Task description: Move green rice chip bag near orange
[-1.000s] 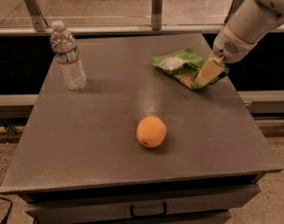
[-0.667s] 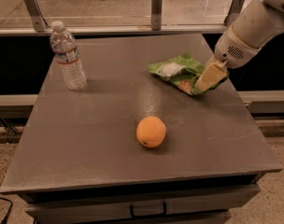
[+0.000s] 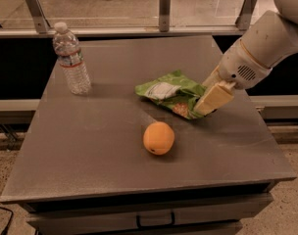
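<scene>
Camera view: your gripper sits just behind-right of the round smooth orange, fingers pinched on the right edge of the crumpled bright-green foil chip bag. The bag is near the orange, not touching it. A clear plastic water bottle stands well behind-left of the orange.

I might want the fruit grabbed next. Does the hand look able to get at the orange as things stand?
Probably yes. The hand sits at the green rice chip bag, and the orange lies on open table just beyond it, uncovered.
</scene>
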